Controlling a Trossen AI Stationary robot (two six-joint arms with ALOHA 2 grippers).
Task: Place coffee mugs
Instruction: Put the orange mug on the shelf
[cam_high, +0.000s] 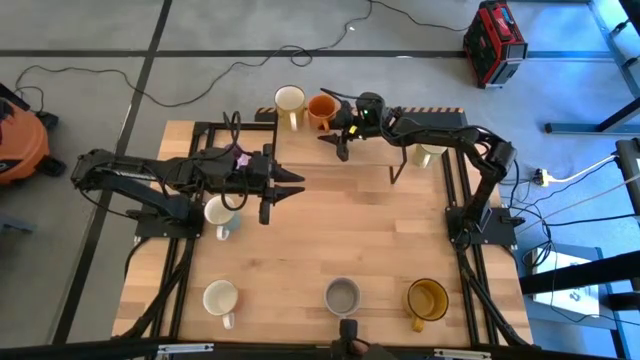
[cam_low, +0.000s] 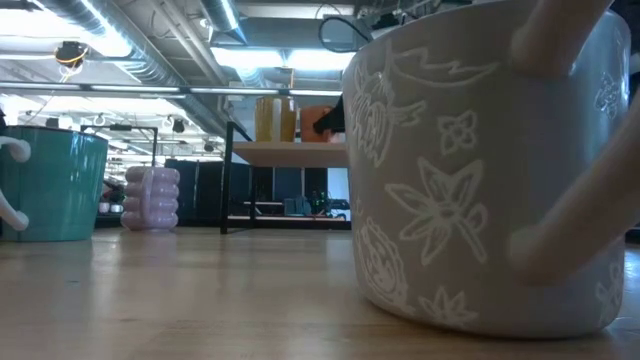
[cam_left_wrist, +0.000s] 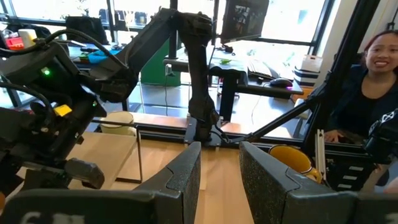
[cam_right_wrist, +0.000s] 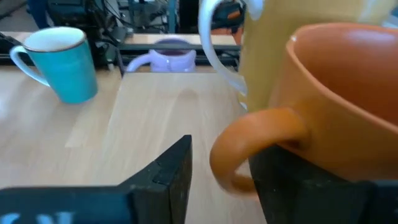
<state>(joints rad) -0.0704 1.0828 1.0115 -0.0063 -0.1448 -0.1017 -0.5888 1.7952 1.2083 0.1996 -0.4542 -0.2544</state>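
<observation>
An orange mug (cam_high: 322, 108) stands upright on its base on the raised shelf (cam_low: 290, 152) at the table's far edge, beside a cream mug (cam_high: 289, 100). My right gripper (cam_high: 343, 138) is at the orange mug, open, its fingers on either side of the mug's handle (cam_right_wrist: 249, 143). My left gripper (cam_high: 298, 185) hangs level over the table's middle left, open, with nothing between its fingers (cam_left_wrist: 186, 174). On the table stand a teal mug (cam_right_wrist: 59, 62), a lilac mug (cam_low: 150, 198), a cream mug (cam_high: 220, 297), a grey mug (cam_high: 342, 295) and an amber mug (cam_high: 427, 298). My right gripper comes at the orange mug level from the table's right side, with the handle's loop (cam_right_wrist: 227, 158) in the gap between its fingers. One finger (cam_right_wrist: 168, 174) stands clear of the handle. Whether the other finger (cam_right_wrist: 280, 180) touches the mug, I cannot tell.
Another cream mug (cam_high: 430, 155) sits under my right arm. Black frame rails run along the table's left and right sides. A person sits beyond the table's near side. The middle of the tabletop (cam_high: 340, 230) is bare wood.
</observation>
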